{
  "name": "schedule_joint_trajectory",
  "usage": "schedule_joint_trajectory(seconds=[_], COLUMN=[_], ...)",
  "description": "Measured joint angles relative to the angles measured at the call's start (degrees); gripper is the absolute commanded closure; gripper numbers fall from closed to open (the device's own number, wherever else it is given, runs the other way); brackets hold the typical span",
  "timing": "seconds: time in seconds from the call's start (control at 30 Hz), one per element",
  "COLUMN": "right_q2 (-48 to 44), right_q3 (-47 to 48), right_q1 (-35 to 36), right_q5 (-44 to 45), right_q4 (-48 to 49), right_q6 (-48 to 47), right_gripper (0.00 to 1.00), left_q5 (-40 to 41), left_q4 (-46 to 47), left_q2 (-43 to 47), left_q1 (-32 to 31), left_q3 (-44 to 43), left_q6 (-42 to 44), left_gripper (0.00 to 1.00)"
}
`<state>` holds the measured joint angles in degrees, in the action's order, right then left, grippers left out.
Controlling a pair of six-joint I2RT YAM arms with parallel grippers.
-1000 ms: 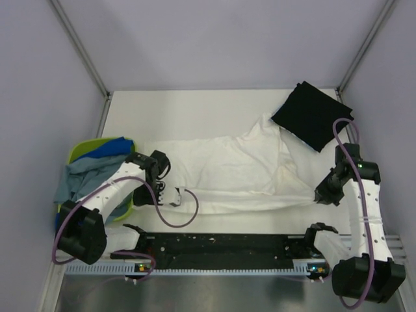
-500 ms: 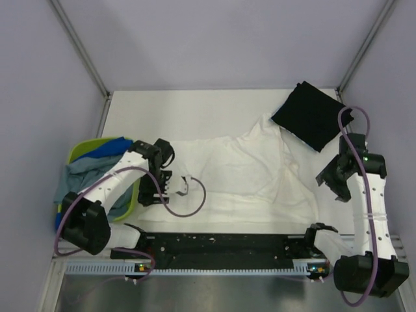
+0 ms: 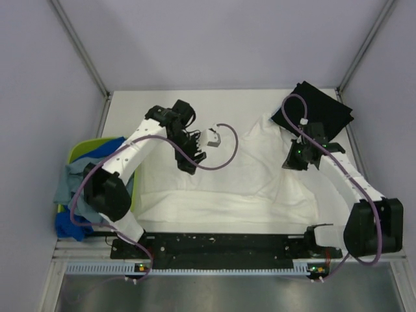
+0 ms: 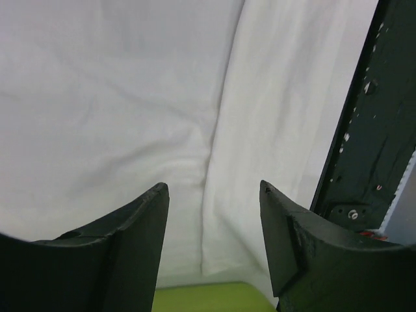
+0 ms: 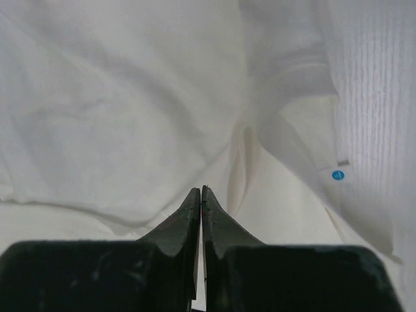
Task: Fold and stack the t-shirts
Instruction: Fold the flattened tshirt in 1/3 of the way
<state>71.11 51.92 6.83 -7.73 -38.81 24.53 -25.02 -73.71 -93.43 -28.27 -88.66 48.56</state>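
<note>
Shirt (image 3: 227,175), white, long axis left-right, left claw (image 4: 213,188) spread empty, right claw (image 5: 201,190) closed empty

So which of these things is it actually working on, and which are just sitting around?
Part of the job:
white t-shirt
black t-shirt
blue t-shirt
grey-blue t-shirt

Just lying about:
lime-green basket
table

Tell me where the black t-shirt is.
In the top view, the black t-shirt lies at the far right corner of the table, beyond the right gripper and next to the white shirt.
</note>
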Motion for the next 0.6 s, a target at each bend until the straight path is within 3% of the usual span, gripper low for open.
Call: schedule_joint_trajectory(seconds=[0.13, 0.27, 0.4, 0.6], right_q2=[6.3, 15.4, 22.6, 23.0], right_q3=[-2.1, -1.3, 0.3, 3.8], right_q1=[0.1, -0.5, -5.0, -11.7], right_q5=[-1.9, -1.0, 0.5, 7.0], right_q4=[8.0, 13.4, 14.5, 16.5], right_q6=[-0.2, -1.2, -0.7, -0.4], right_gripper=[1.00, 1.00, 1.00, 1.00], left_q5=[-7.6, -9.2, -5.3, 4.9], left_q4=[2.8, 6.3, 10.3, 11.5], left_q2=[-5.7, -6.8, -3.7, 6.9], left_q1=[-0.7, -1.7, -2.2, -2.2], left_q3=[-2.2, 0.0, 7.5, 18.3], left_q6=[-3.4, -6.9, -10.1, -14.1], left_gripper=[0.38, 0.37, 0.37, 0.32])
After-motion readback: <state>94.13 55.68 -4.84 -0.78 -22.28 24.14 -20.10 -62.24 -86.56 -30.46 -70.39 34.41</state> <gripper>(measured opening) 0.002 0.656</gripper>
